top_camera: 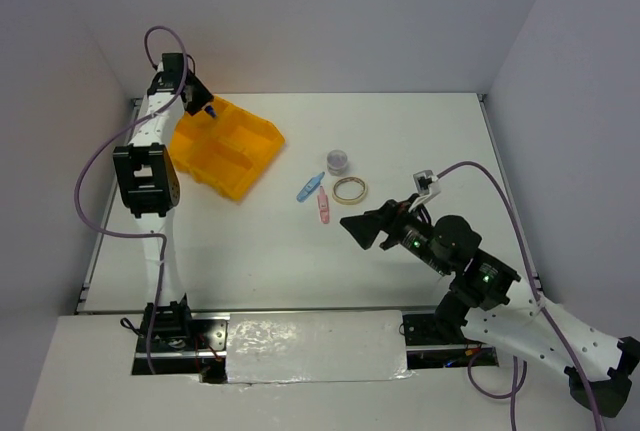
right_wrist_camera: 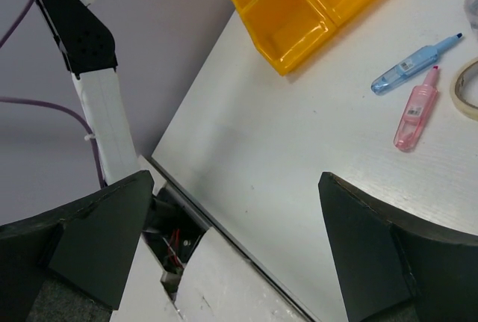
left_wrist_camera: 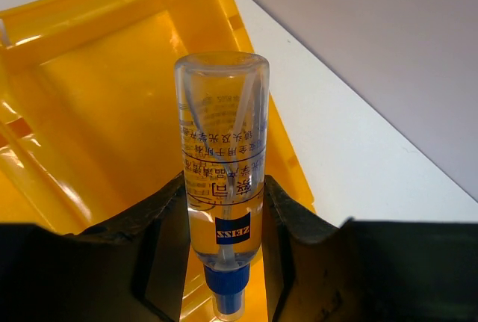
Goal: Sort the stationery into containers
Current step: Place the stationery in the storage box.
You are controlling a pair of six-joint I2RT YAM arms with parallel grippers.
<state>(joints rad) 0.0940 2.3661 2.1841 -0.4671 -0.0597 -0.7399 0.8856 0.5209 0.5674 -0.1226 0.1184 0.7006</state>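
The tray (left_wrist_camera: 89, 113) is glossy, slightly translucent yellow plastic. The tube (left_wrist_camera: 222, 158) is clear, shiny plastic with a printed label. The bench (top_camera: 420, 131) looks smooth, matt white.

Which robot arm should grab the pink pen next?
The right. Its gripper is open and empty, near the pink pen. The left gripper is busy holding a bottle over the tray.

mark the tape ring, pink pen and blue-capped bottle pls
tape ring (top_camera: 336, 190): top external view, left side of the band.
pink pen (right_wrist_camera: 415, 109): right wrist view, middle of the barrel.
blue-capped bottle (left_wrist_camera: 222, 180): left wrist view, printed label on the clear body.
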